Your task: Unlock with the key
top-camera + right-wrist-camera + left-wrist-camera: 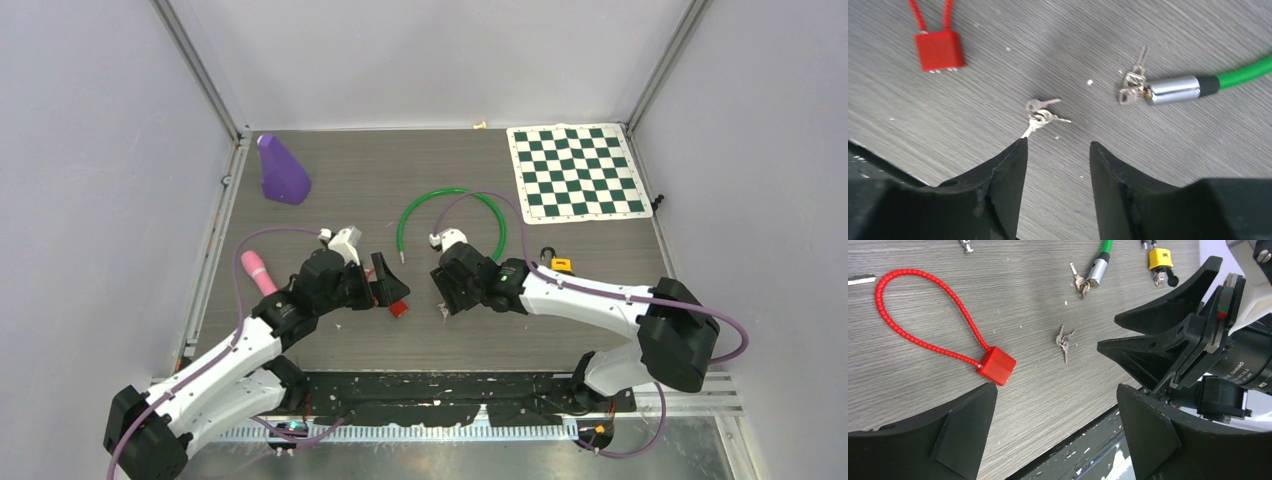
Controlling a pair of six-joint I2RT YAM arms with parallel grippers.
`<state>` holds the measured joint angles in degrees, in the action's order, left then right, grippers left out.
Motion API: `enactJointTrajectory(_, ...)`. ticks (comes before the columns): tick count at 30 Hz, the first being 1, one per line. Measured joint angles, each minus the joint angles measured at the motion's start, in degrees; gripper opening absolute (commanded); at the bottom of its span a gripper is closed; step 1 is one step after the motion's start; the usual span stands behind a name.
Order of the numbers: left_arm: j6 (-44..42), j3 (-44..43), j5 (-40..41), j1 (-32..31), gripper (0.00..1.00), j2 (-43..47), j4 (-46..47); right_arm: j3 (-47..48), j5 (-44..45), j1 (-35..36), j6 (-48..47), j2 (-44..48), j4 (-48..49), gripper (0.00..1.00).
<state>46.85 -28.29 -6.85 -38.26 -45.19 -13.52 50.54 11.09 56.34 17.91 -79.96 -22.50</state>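
Note:
A small bunch of keys (1040, 116) lies loose on the wooden table, just beyond the tips of my right gripper (1058, 142). That gripper is open with nothing between its fingers, and one key's tip reaches up to its left finger. The red cable lock (996, 365), a red cube with a beaded loop, lies just ahead of my left gripper (1056, 386), which stands wide open and empty. In the top view the lock (399, 308) sits by the left gripper (388, 285), and the keys (444, 312) lie under the right gripper (447, 295).
A green cable lock (450, 215) lies behind the grippers, its metal end (1173, 89) carrying its own keys. A yellow padlock (561, 265) sits to the right. Further off are a purple cone (282, 170), a pink object (258, 272) and a chessboard mat (577, 172).

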Motion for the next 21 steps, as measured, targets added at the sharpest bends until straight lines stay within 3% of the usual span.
enactJointTrajectory(6,-4.15,-8.66,0.02,-0.94,0.82,-11.06,-3.61,-1.16,6.27,-2.51,4.02,2.36,-3.52,0.78)
enactJointTrajectory(13,-10.10,-22.88,-1.14,-6.16,0.65,-28.83,-8.37,-6.08,16.04,-3.91,8.33,16.00,-4.74,0.79)
enactJointTrajectory(18,-12.98,-28.76,-2.16,-8.35,0.54,-39.01,-10.80,-9.81,19.91,-3.91,10.78,21.24,-4.98,0.79)
enactJointTrajectory(21,-14.40,-31.34,-3.08,-8.90,0.52,-45.13,-11.56,-12.11,21.31,-3.91,11.85,23.80,-5.35,0.79)
